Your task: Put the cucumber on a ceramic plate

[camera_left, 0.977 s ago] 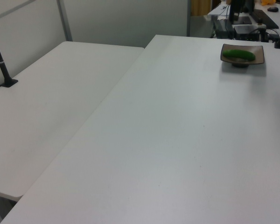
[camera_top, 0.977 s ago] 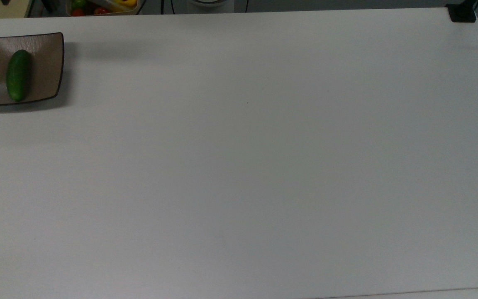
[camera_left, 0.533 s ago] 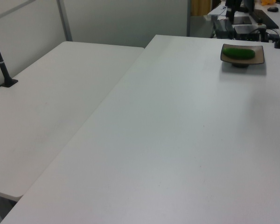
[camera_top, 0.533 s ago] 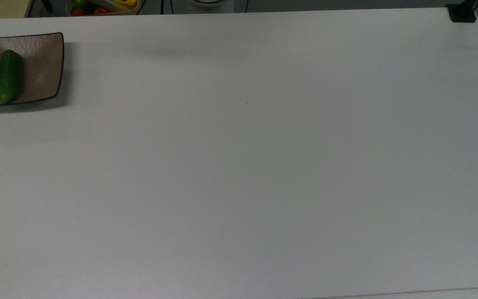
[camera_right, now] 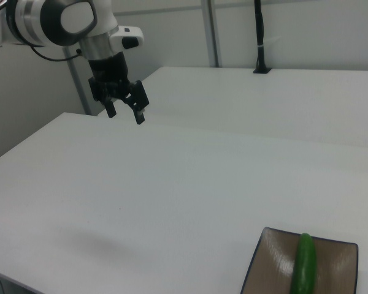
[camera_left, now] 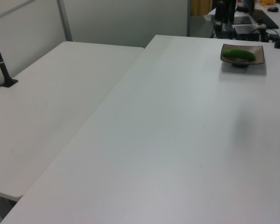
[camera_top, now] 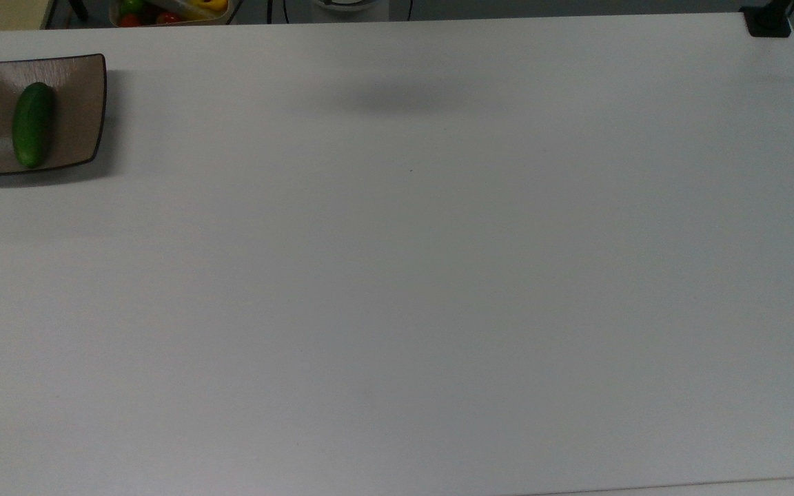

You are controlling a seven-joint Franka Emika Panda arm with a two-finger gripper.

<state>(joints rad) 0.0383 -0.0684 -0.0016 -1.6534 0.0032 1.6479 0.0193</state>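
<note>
- Lying lengthwise in the dished centre of the ceramic plate, the cucumber rested a little toward the top view's left of the plate's middle, free of any grip.
- In the left view, the cucumber lay across the ceramic plate, its ends inside the dark rim.
- In the right view, the cucumber sat on the ceramic plate with one rounded end pointing away from the plate's near edge.
- The plate stood on the white table, in the corner at the top view's upper left, its own left edge cut by the frame.
- The gripper hung in the air well apart from the plate, up toward the right view's upper left, above the table's far side.
- Its jaws were spread, with nothing between the two dark fingers.
- A soft shadow lay on the table well to the top view's right of the plate.
- A second white table stood beside the first, far from the plate, at the left view's left.
- A bin of coloured produce sat beyond the table edge, just past the plate's far corner in the top view.
</note>
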